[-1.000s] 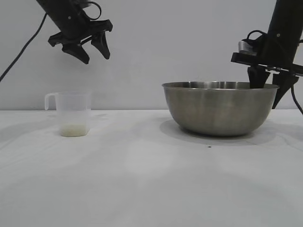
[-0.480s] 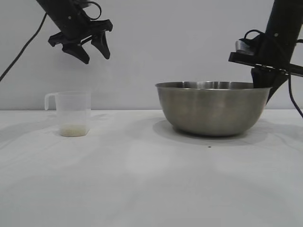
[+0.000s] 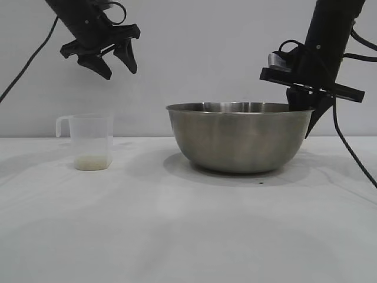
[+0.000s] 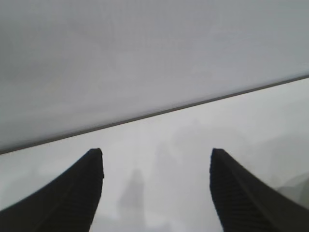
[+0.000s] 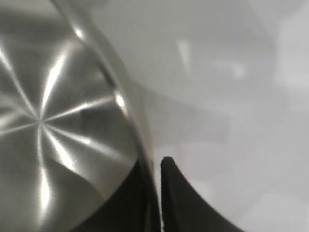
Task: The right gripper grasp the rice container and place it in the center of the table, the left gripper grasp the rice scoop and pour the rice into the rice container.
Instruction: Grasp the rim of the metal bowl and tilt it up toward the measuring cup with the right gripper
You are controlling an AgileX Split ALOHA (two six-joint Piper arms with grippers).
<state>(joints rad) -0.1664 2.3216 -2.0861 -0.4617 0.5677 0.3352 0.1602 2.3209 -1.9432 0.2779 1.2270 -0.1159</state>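
Rim of the rice container (image 3: 238, 108) hides one finger of the right gripper (image 3: 303, 115) pinching it; left gripper (image 3: 115, 63) hangs open above the rice scoop (image 3: 89, 141).

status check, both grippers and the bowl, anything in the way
Right gripper fingers pinch the bowl rim, one inside, one outside. Left gripper open, above the scoop. Bowl on table, nothing in the way.

The bowl (image 3: 238, 138), large, round, brushed steel with a thin rim, sits upright on the bench right of centre. At its 9 o'clock, well apart, the translucent scoop (image 3: 91, 141) stands upright, loop handle pointing to 9 o'clock, a thin layer of rice (image 3: 92, 161) at its bottom.
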